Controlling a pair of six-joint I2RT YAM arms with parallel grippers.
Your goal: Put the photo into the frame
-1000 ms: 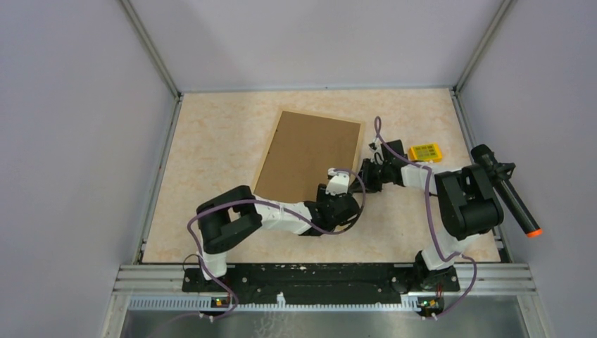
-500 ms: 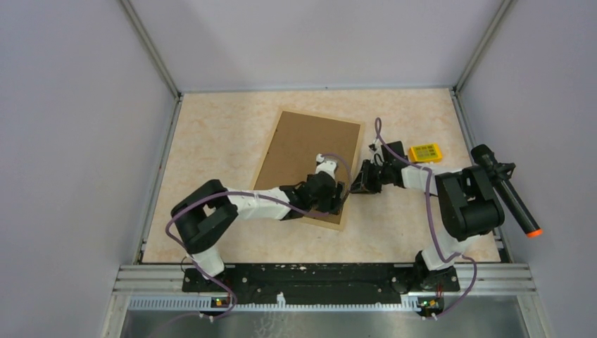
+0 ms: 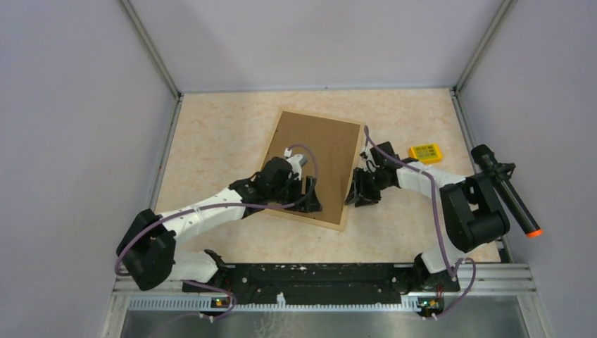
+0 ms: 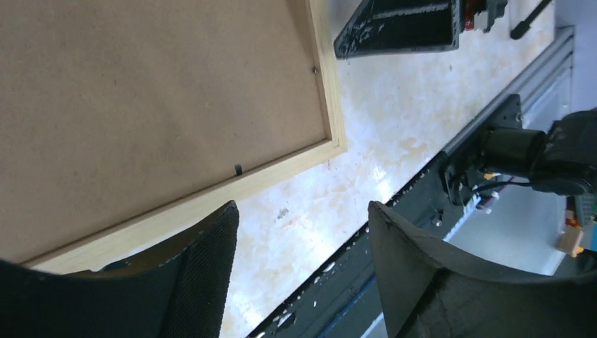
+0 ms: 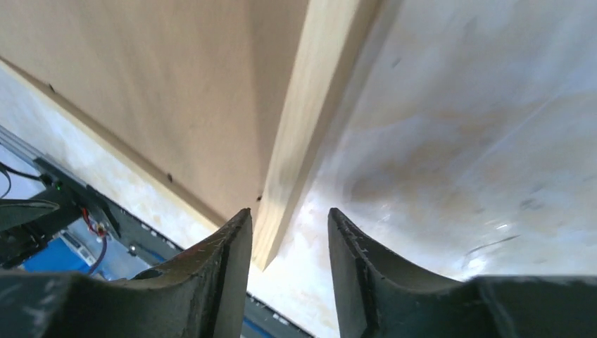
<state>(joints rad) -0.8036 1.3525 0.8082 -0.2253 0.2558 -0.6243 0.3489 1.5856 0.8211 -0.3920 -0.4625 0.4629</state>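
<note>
Centrally, the frame [image 3: 310, 151] lies back-up — left gripper [image 3: 313, 198] above it, right gripper [image 3: 356, 196] at its right edge, both jaws spread.

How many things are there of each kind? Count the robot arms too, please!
Robot arms: 2 (left arm, right arm)
Picture frame, lying back up: 1
Yellow box: 1
Black stick with an orange tip: 1
Total: 5
</note>
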